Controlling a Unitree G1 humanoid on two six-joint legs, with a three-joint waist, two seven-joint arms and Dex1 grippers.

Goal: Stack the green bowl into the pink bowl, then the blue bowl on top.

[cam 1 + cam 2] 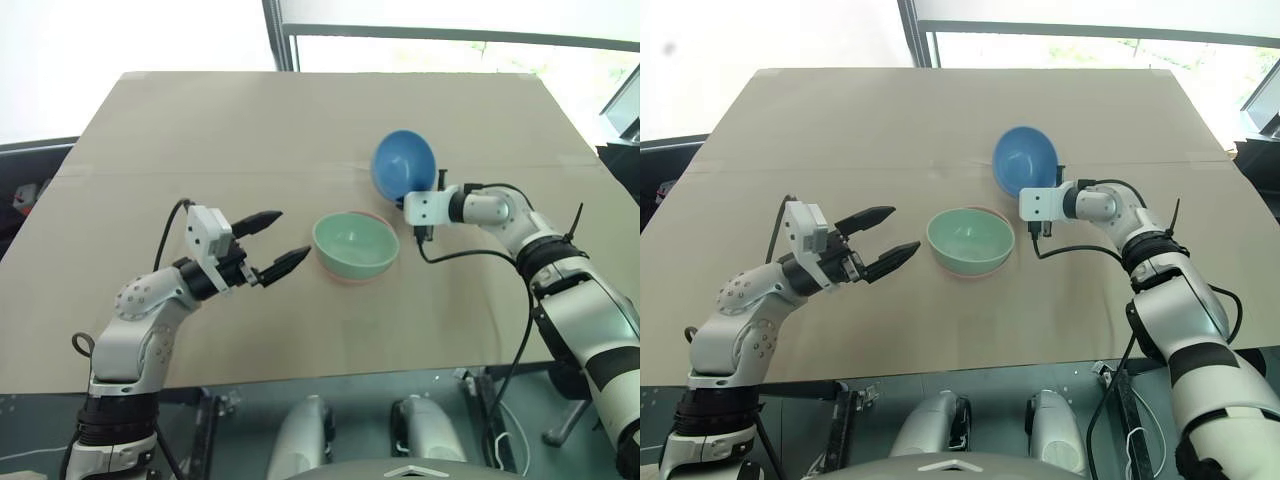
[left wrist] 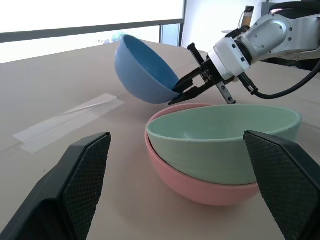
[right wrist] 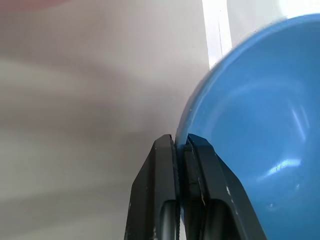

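Note:
The green bowl (image 1: 356, 243) sits nested inside the pink bowl (image 2: 200, 186) at the middle of the table; just a pink rim shows below it in the head views. Behind and to the right of them the blue bowl (image 1: 404, 165) is tipped on its side, opening toward me. My right gripper (image 3: 181, 145) is shut on the blue bowl's rim (image 2: 176, 89). To the left of the stacked pair my left gripper (image 1: 275, 243) hangs open above the table, pointing at them with nothing between its fingers (image 2: 82, 175).
The tabletop (image 1: 250, 130) is tan cardboard with a tape seam (image 2: 70, 120) running across it behind the bowls. A window frame (image 1: 285, 35) stands past the far edge. Dark equipment (image 1: 620, 120) sits off the table's right side.

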